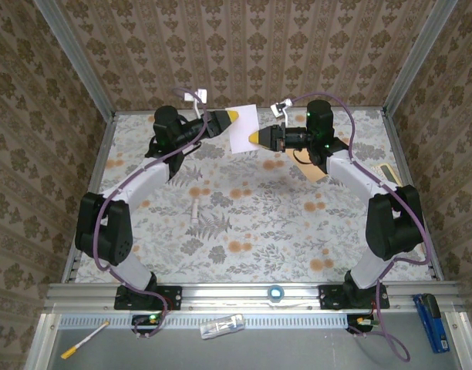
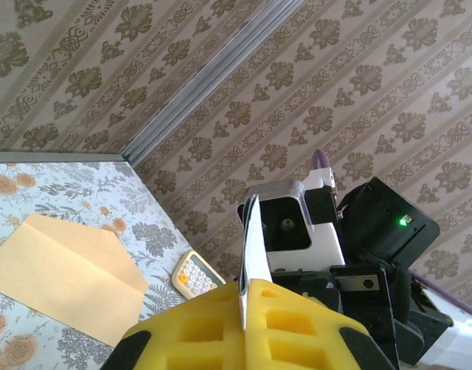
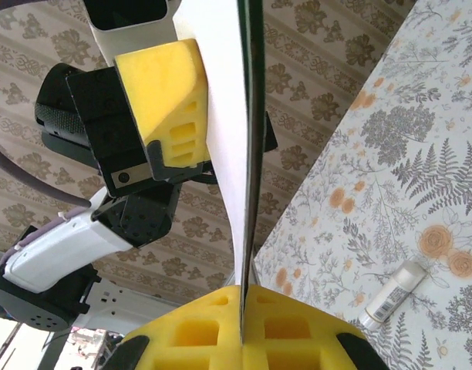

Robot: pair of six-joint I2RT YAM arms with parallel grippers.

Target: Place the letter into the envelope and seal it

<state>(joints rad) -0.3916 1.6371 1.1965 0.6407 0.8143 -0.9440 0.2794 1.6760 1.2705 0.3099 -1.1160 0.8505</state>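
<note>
The letter [image 1: 244,127], a white sheet, hangs in the air above the back of the table, pinched from both sides. My left gripper [image 1: 230,116] is shut on its upper left edge and my right gripper [image 1: 257,139] is shut on its lower right edge. The left wrist view has the letter [image 2: 254,247] edge-on between the yellow pads of the left gripper [image 2: 247,289]. Seen from the right wrist, the letter [image 3: 234,154] runs up from the right gripper [image 3: 242,297]. The tan envelope [image 2: 59,274] lies flat on the cloth with its flap open, partly under the right arm [image 1: 317,171].
A white glue stick [image 1: 196,210] lies on the floral cloth left of centre, and it appears again as the glue stick [image 3: 390,295] below the right wrist. A pale yellow calculator [image 2: 196,275] rests by the right wall. Patterned walls enclose the table on three sides.
</note>
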